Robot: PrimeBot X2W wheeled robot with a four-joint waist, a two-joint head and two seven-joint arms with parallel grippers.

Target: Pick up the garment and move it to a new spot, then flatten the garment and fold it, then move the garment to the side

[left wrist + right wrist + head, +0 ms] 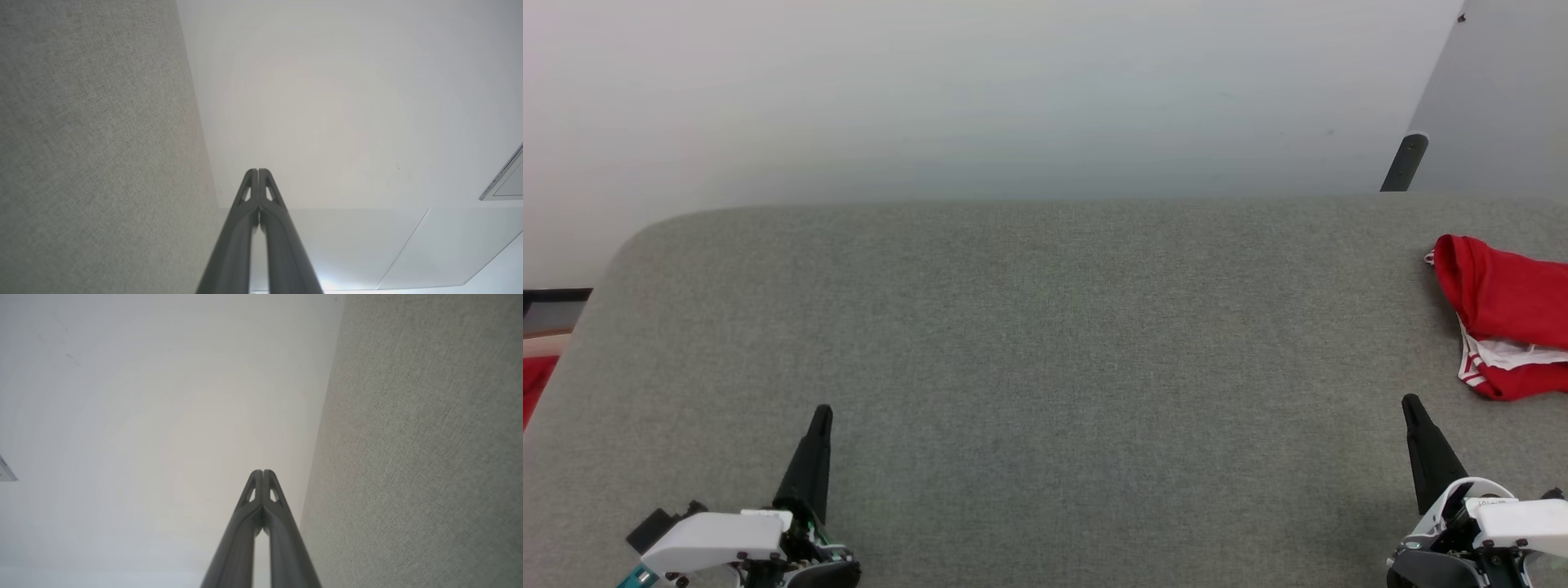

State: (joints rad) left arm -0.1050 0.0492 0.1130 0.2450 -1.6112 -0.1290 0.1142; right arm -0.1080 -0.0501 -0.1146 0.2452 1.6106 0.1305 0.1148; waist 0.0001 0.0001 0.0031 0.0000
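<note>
The garment [1507, 314], bright red with white lining and striped trim, lies folded at the far right edge of the grey felt table [1045, 327], partly cut off by the head view's border. My left gripper [823, 412] hovers above the table at the near left, shut and holding nothing, far from the garment. My right gripper [1410, 403] sits at the near right, also shut and bare, its tip a short way below and left of the garment. In the left wrist view the left gripper [258, 170] has its fingers pressed together; likewise the right gripper [262, 471] in the right wrist view.
A white wall [980, 98] rises behind the table. A dark post [1405, 162] stands at the back right. At the left edge, beyond the table, a scrap of red [534, 384] shows below a dark ledge.
</note>
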